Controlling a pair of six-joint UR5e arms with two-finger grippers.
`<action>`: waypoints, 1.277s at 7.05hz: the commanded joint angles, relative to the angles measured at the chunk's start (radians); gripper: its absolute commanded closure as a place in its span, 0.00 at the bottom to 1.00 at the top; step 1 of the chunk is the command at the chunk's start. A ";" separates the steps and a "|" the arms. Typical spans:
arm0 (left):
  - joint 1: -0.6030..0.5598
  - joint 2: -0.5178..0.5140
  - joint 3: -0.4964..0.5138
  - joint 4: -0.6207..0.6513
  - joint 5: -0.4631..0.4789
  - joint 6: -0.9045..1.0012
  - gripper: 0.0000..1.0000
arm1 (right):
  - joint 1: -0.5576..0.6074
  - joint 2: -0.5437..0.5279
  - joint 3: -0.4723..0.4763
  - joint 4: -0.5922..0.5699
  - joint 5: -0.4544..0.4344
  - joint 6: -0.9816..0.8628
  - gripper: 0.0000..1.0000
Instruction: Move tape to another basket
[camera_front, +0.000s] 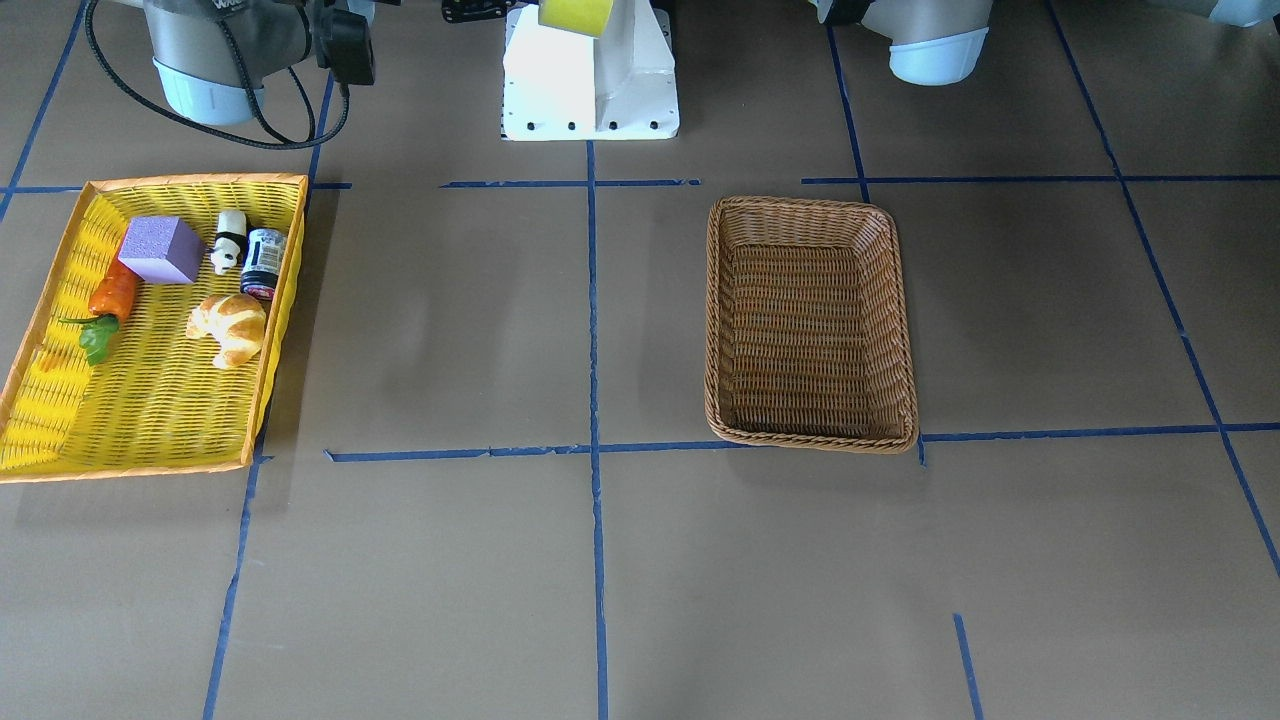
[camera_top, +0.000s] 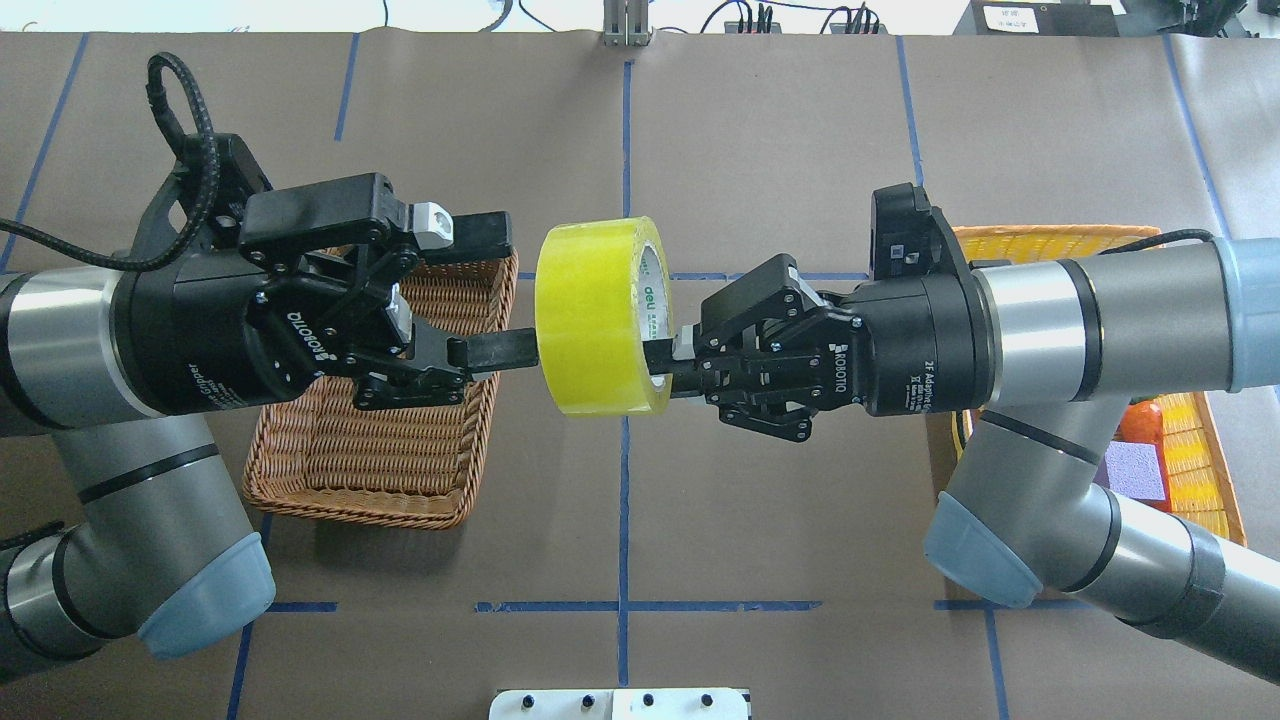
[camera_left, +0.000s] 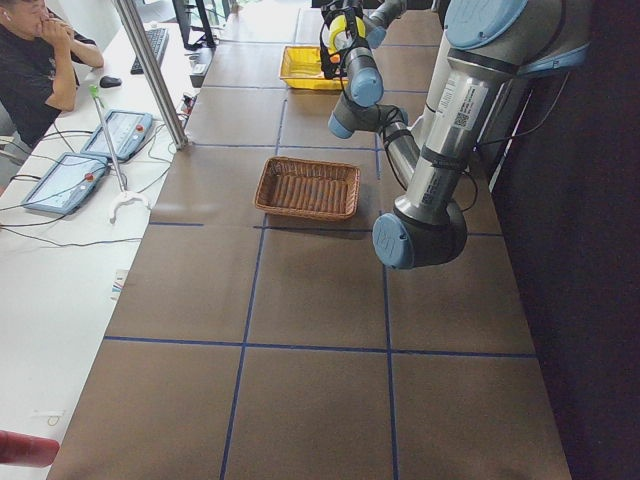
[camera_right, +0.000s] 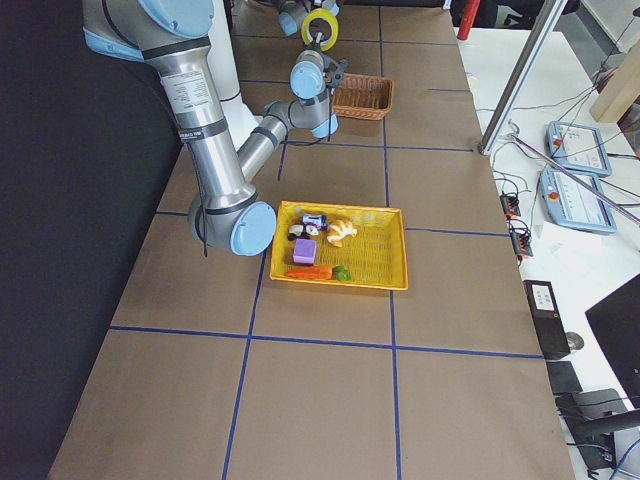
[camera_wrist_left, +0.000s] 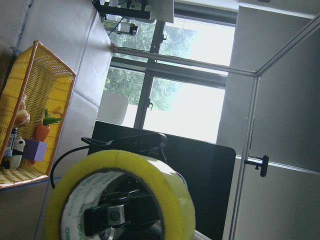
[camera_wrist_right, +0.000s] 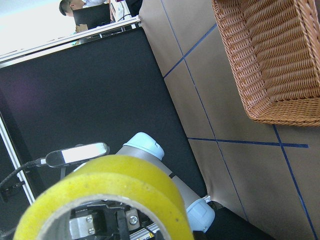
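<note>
The yellow tape (camera_top: 598, 316) hangs in mid-air over the table's middle, on edge, between my two grippers. My right gripper (camera_top: 662, 356) is shut on the tape's wall, with one finger inside the white core. My left gripper (camera_top: 520, 292) is open. Its lower finger (camera_top: 495, 350) reaches the tape's other side and its upper finger (camera_top: 478, 230) stands apart. The brown wicker basket (camera_top: 370, 470) lies below my left gripper and holds nothing (camera_front: 810, 215). The tape also shows at the top of the front view (camera_front: 576, 14), in the left wrist view (camera_wrist_left: 165, 175) and in the right wrist view (camera_wrist_right: 125, 180).
A yellow tray with an orange rim (camera_front: 150, 420) on my right holds a purple block (camera_front: 160, 250), a carrot (camera_front: 112, 295), a croissant (camera_front: 230, 326), a panda figure (camera_front: 229, 241) and a small bottle (camera_front: 263, 262). The white robot base (camera_front: 590, 80) stands at the table's near edge.
</note>
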 joint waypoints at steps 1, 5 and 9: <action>0.003 -0.011 0.002 -0.005 0.001 0.000 0.00 | -0.013 0.001 -0.004 0.011 0.000 0.010 1.00; 0.026 -0.030 0.015 -0.016 0.023 0.000 0.05 | -0.037 0.011 -0.004 0.011 0.001 0.010 1.00; 0.029 -0.030 0.018 -0.016 0.023 0.002 0.71 | -0.045 0.020 -0.004 0.011 0.001 0.006 0.94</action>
